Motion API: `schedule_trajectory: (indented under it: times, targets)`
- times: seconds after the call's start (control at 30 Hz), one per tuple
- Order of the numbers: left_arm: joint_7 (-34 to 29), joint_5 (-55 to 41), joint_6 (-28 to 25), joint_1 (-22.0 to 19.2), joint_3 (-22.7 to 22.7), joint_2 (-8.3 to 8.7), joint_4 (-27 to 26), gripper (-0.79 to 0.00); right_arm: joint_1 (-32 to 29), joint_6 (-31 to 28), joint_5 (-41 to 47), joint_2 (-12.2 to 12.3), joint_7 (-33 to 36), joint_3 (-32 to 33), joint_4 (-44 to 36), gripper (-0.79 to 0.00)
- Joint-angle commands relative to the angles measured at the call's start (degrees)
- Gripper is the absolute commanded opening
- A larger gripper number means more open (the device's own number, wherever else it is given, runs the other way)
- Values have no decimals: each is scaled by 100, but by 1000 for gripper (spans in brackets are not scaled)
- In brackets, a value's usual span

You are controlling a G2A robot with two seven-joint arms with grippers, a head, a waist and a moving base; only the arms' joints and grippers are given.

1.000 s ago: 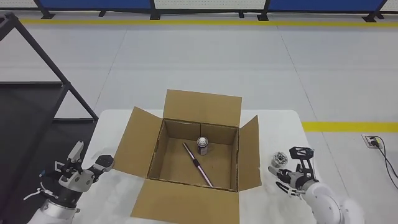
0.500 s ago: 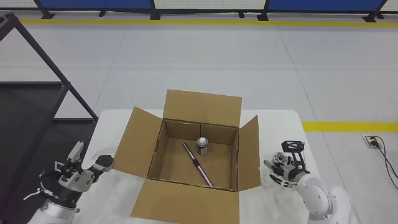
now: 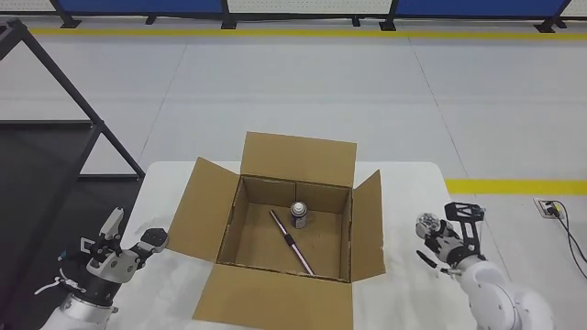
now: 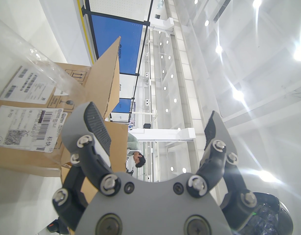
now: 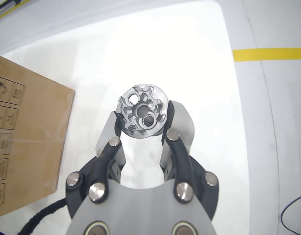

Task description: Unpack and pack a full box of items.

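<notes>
An open cardboard box (image 3: 240, 247) stands in the middle of the white table (image 3: 404, 183); inside lie a thin dark rod (image 3: 291, 242) and a small upright metal can (image 3: 299, 214). To the right of the box, my right gripper (image 3: 429, 235) (image 5: 141, 119) is shut on a round toothed metal part (image 5: 142, 110) (image 3: 426, 227), held above the table. My left gripper (image 3: 136, 240) (image 4: 155, 123) stands open at the table's left edge, tilted upward, with nothing between its fingers. The box's side (image 4: 30, 125) with labels lies beside it.
The box's four flaps (image 3: 298, 158) are spread outward; the right flap (image 5: 25, 133) lies close to the right gripper. A black metal rack (image 3: 55, 119) stands left of the table. Bare table shows right of the box, with the rounded table corner (image 5: 216, 8) beyond.
My right gripper closed in on the metal part, took hold of it, and has shifted to the right with it. The left arm has kept still.
</notes>
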Motion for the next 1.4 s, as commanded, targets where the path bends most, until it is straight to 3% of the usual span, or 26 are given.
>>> schedule_trajectory:
  times: [0.0,0.23,0.53,0.73,0.93,1.2,1.37]
  targets:
    - [0,0,0,0,0,0,0,0,-180,31,124,7,-31,-1,-542,-785]
    - [0,0,0,0,0,0,0,0,-814,51,418,21,-117,-347,-2259,-785]
    - [0,0,0,0,0,0,0,0,-1108,-52,451,65,-62,-1238,-3409,-785]
    - [0,0,0,0,0,0,0,0,-872,241,-3,69,217,-2260,-3351,-785]
    - [0,0,0,0,0,0,0,0,-225,915,-246,11,520,-3165,-2585,-785]
    - [0,0,0,0,0,0,0,0,282,1845,-3,-91,512,-3693,-1575,-785]
    - [0,0,0,0,0,0,0,0,454,2102,129,-124,459,-3803,-1004,-785]
